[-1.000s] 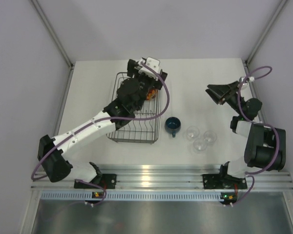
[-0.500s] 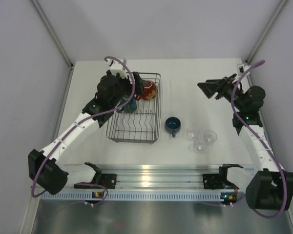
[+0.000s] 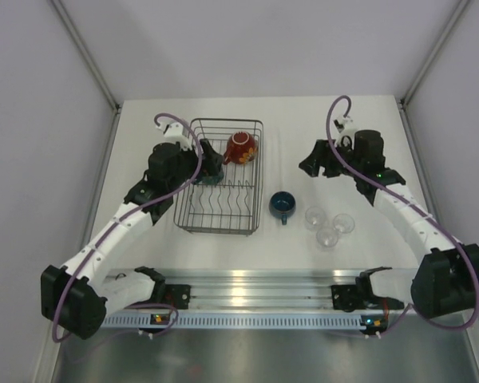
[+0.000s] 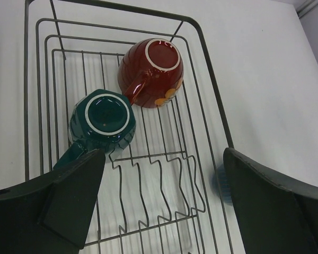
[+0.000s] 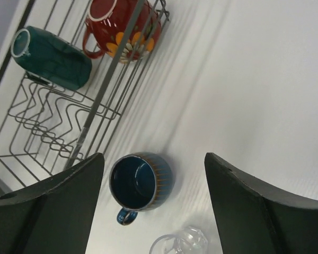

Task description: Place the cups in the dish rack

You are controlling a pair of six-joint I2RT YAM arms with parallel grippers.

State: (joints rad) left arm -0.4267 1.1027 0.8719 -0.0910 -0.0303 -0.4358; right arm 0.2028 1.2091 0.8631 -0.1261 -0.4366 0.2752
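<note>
The rectangular dark wire dish rack [image 3: 218, 231] sits left of the bench's middle. The teal mug [image 4: 102, 120] and red patterned cup [image 4: 151, 71] rest at its far end (side by side). The small dark-blue handled cup [image 5: 140, 181] stands upright just right of the rack, with three tiny clear glasses [image 3: 327, 225] farther right. The left gripper [image 4: 164, 153] over the rack and the right gripper [image 5: 153, 156] above the bare table behind the blue cup are both spread wide and empty.
</note>
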